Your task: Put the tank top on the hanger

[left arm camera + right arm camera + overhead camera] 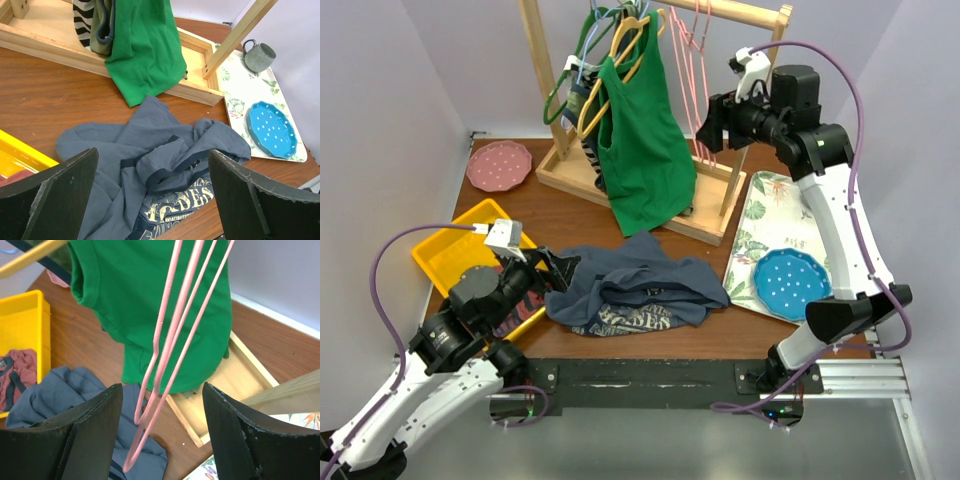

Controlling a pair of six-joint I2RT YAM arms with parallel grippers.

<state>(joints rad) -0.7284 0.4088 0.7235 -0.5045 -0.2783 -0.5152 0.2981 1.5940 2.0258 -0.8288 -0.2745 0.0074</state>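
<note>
The navy tank top (638,290) lies crumpled on the brown table, with its pale print facing the front edge. In the left wrist view the tank top (150,150) lies below and ahead of my left gripper (152,200), whose jaws stand wide open with nothing between them. My left gripper (558,270) hovers at the cloth's left edge. The pink hanger (700,60) hangs from the wooden rack's rail. My right gripper (713,128) is raised beside it. In the right wrist view the hanger's (170,355) pink wires hang between the open fingers of my right gripper (162,440), touching neither.
A wooden rack (640,200) stands at the back, holding a green tank top (640,140) and yellow and green hangers. A yellow bin (450,255) sits at the left, with a pink plate (498,165) behind it. At the right, a floral tray (760,230) holds a blue plate (790,283) and a grey mug (260,55).
</note>
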